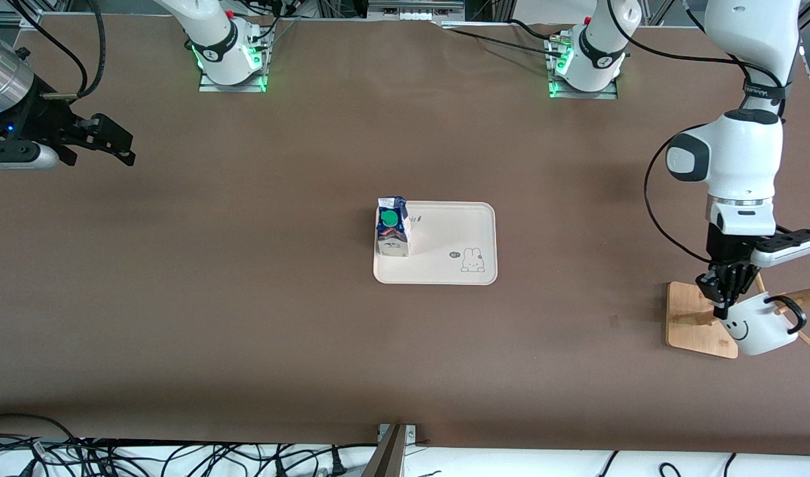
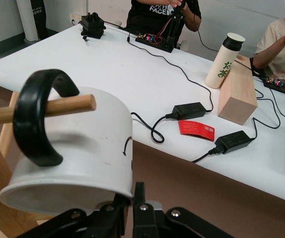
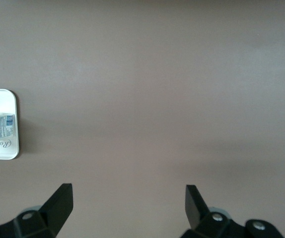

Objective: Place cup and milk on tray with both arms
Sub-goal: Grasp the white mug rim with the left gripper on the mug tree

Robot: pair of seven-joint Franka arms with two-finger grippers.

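Nearest my front camera is the cup (image 1: pixel 757 330), hanging tilted over the wooden rack (image 1: pixel 693 317) at the left arm's end of the bench (image 1: pixel 246 298). Its smiley faces the camera and its black handle (image 2: pixel 35 116) is looped around one of the rack's pegs (image 2: pixel 58 106), which passes straight through it in the left wrist view. My left gripper (image 1: pixel 726 298) comes down on the cup from above, forearm near vertical, wrist bent downward, and its fingers (image 2: pixel 140 208) are closed on the cup's rim, one inside and one outside as far as I can see.

Mid-bench sits the tray (image 1: pixel 457 225), flat, with its rabbit drawing at the corner nearest the camera toward the left arm's end. On the tray stands the milk (image 1: pixel 392 227), upright, green cap up, at the edge toward the right arm's end. The cup is well apart from the tray.

My right arm waits at its own end of the bench, raised, its wrist turned downward so the gripper (image 1: pixel 110 140) points straight down at the bench. Its fingers (image 3: pixel 58 203) are spread wide with nothing between them, and the right wrist view looks over bare bench with a corner of the tray and the milk at the frame's edge.
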